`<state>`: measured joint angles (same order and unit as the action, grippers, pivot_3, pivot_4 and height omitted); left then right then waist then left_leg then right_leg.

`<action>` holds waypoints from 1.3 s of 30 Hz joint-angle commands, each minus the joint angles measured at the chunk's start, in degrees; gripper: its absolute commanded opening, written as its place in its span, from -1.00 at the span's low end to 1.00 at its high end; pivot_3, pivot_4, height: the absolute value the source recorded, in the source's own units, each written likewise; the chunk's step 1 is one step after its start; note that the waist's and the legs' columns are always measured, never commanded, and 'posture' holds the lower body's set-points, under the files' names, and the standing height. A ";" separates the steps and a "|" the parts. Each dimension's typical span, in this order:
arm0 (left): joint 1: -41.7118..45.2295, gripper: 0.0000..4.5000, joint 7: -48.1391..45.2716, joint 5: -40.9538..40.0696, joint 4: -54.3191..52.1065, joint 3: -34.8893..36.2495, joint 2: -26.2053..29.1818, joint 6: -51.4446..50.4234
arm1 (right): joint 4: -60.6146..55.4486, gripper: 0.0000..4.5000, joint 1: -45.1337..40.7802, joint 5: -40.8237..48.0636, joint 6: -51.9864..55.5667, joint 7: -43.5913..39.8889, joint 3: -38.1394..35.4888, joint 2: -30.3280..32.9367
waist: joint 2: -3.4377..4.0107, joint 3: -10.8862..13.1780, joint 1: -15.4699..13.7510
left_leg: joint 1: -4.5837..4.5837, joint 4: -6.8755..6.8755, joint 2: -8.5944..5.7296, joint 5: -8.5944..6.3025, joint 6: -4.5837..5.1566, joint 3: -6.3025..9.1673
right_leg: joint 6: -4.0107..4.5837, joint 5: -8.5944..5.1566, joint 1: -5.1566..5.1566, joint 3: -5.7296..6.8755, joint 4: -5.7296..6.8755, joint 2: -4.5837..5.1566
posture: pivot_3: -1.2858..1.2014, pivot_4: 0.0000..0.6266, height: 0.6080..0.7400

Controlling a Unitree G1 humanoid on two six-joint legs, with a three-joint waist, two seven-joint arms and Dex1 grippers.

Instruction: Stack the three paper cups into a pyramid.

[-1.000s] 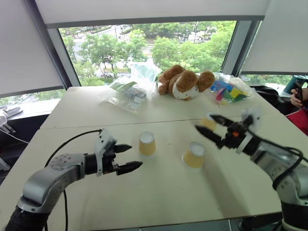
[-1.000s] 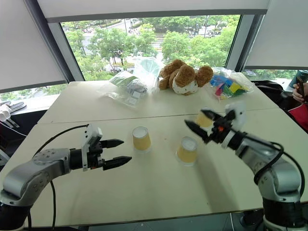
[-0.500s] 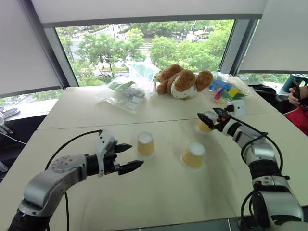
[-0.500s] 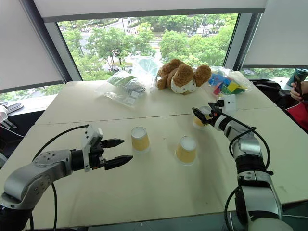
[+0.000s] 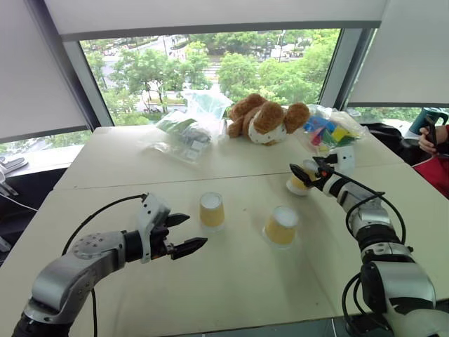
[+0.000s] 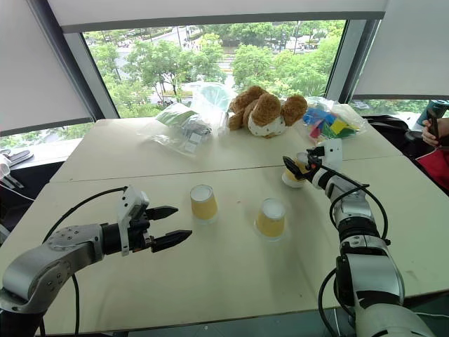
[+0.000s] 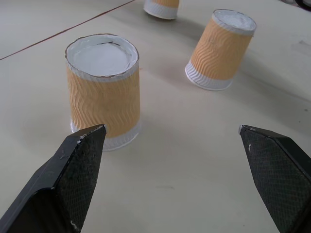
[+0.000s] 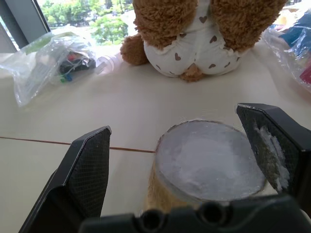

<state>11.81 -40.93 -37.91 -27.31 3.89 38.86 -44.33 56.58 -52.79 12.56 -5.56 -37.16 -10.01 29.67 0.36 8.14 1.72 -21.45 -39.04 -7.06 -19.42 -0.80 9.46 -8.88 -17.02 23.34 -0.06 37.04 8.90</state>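
Head pair overhead, wrists close-up

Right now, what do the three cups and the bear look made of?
The three paper cups: apparently paper, matte, with wavy embossed orange sleeves and white bands. The teddy bear: brown plush fur, with a white heart-print fabric belly.

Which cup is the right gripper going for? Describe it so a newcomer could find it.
Start at the teddy bear by the window, then come toward the robot past the table seam. The cup stands upside down just past it on the right, between the open fingers of the right gripper. The other two cups stand nearer, with nothing around them.
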 commanded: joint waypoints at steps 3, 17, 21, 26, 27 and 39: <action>0.10 1.00 0.13 0.26 -1.43 0.86 0.08 1.28 | -4.24 0.98 -0.09 1.50 -0.74 -1.29 -1.78 -0.07 | 0.00 0.00 0.69 | 0.00 0.01 0.00 0.00 0.00 0.02 | 0.00 0.00 0.00 0.00 0.01 0.00 | 0.03 -0.52 1.00; 0.24 1.00 -0.24 1.35 -0.73 0.43 -0.28 2.08 | -0.17 0.98 -0.56 0.93 3.03 -2.24 -2.11 -1.45 | 0.00 0.00 0.89 | 0.00 0.02 0.00 0.00 0.00 0.01 | 0.00 0.00 0.02 0.00 0.02 0.00 | 0.03 -0.52 1.00; 0.16 1.00 -0.13 1.51 -0.78 0.54 -0.24 2.15 | 1.99 0.76 -1.40 0.51 1.76 -1.10 -2.34 -1.96 | 0.00 0.00 0.88 | 0.00 0.02 0.00 0.00 0.00 0.01 | 0.00 0.00 0.02 0.00 0.02 0.00 | 0.03 -0.52 1.00; -0.02 1.00 -0.27 1.65 -0.68 0.51 -0.20 2.31 | 2.16 0.10 -1.71 0.57 1.25 -1.06 -2.73 -2.03 | 0.00 0.00 0.94 | 0.00 0.02 0.00 0.00 0.00 0.01 | 0.00 0.00 0.03 0.00 0.03 0.00 | 0.03 -0.52 1.00; -0.04 1.00 -0.31 1.68 -0.68 0.49 -0.20 2.33 | 1.77 0.10 -1.57 0.57 0.95 -1.08 -2.77 -1.95 | 0.00 0.00 0.94 | 0.00 0.02 0.00 0.00 0.00 0.01 | 0.00 0.00 0.03 0.00 0.03 0.00 | 0.03 -0.52 1.00; -0.59 1.00 -2.93 1.57 0.61 0.88 0.99 2.69 | -58.77 0.10 31.69 13.48 28.88 -7.48 -5.28 8.63 | 0.02 0.01 -0.54 | -0.06 -0.02 -0.08 -0.01 0.00 0.11 | 0.00 0.00 0.05 -0.02 0.08 0.04 | 0.03 -0.52 1.00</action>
<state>10.93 -43.16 -36.01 -26.19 3.68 39.42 -42.95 6.62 -21.75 22.79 19.70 -45.41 -13.45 37.10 0.38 8.14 1.18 -21.49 -39.10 -7.14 -19.42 -0.80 9.54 -8.89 -17.02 23.40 -0.13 37.08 8.92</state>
